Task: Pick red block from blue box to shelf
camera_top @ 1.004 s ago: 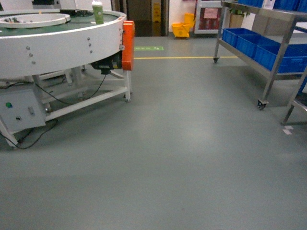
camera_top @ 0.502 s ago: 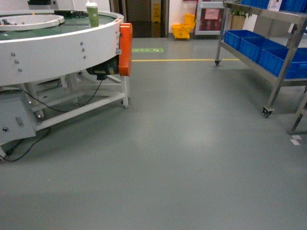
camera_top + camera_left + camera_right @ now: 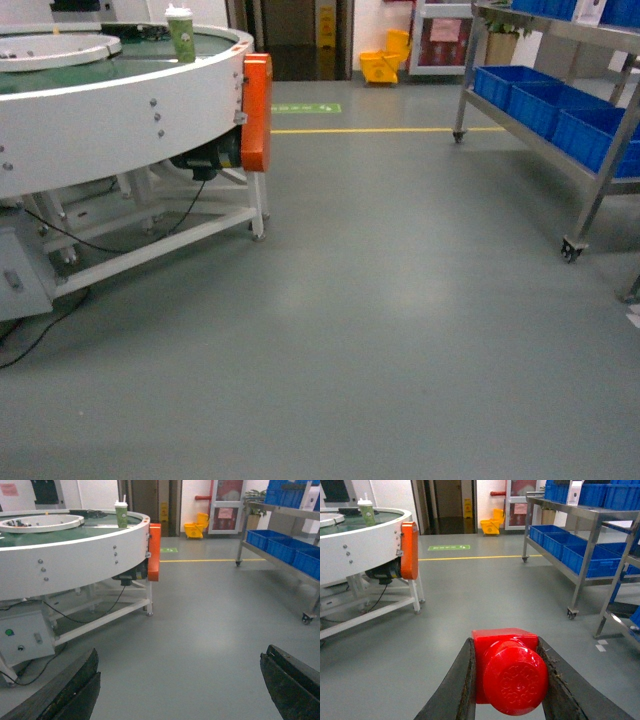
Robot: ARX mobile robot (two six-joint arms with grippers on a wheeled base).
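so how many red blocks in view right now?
1. The red block is clamped between the right gripper fingers, stud facing the wrist camera. None shows on the floor, the round table or the shelf; the blue crates' insides are hidden.

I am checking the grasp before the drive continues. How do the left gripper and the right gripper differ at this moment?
The left gripper is open, jaws wide apart with only floor between them; the right gripper is shut on the red block. The left carries nothing; the right carries the block, stud toward its camera. Both have dark jaws.
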